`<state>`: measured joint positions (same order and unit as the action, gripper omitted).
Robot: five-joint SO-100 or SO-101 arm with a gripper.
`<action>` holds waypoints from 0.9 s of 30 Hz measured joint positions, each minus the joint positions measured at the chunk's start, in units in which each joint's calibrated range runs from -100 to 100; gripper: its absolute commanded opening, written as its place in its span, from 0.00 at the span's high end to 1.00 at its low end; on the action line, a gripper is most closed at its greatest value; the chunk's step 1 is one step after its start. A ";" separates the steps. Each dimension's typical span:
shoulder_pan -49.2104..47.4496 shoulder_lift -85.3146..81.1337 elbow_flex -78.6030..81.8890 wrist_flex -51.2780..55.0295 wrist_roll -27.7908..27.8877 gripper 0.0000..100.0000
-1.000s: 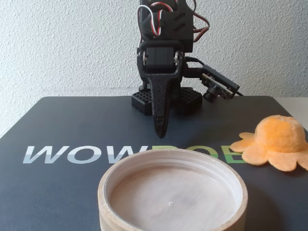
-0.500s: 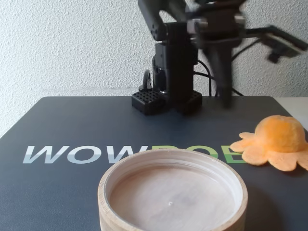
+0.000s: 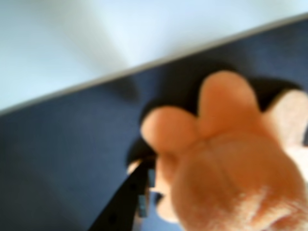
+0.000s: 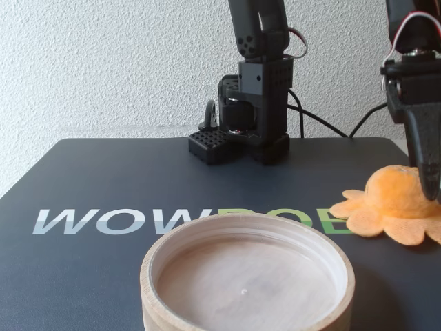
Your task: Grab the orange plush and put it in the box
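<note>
The orange plush (image 4: 396, 203) lies on the dark mat at the right edge of the fixed view, dome up and petal flaps spread flat. My gripper (image 4: 430, 187) hangs straight down over its right side, with one black finger in front of the dome. In the wrist view the plush (image 3: 226, 163) fills the lower right, blurred and very close. A black finger (image 3: 126, 199) stands at its left and the other finger is hidden. The jaws stand apart around the plush, which looks unsqueezed. The round wooden box (image 4: 160, 256) stands empty at the front centre.
The arm's black base (image 4: 251, 117) and its cables stand at the back of the mat (image 4: 83, 179), which carries large lettering. A white textured wall is behind. The mat's far edge (image 3: 144, 67) shows in the wrist view.
</note>
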<state>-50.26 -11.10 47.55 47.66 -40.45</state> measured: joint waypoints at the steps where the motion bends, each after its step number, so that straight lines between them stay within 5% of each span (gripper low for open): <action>1: 0.37 0.85 0.00 -0.17 -0.15 0.66; 5: 4.05 2.89 0.00 -0.17 -0.15 0.97; 11: 14.74 1.11 -1.35 -0.09 8.08 0.99; 17: 30.66 -14.55 -3.86 -0.34 31.50 0.99; 21: 40.01 -14.80 -3.95 -6.62 39.84 0.99; 23: 43.04 -14.04 -3.95 -8.59 41.59 0.94; 27: 43.33 -13.87 -3.95 -8.94 41.79 0.59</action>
<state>-6.93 -24.97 43.60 38.72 1.34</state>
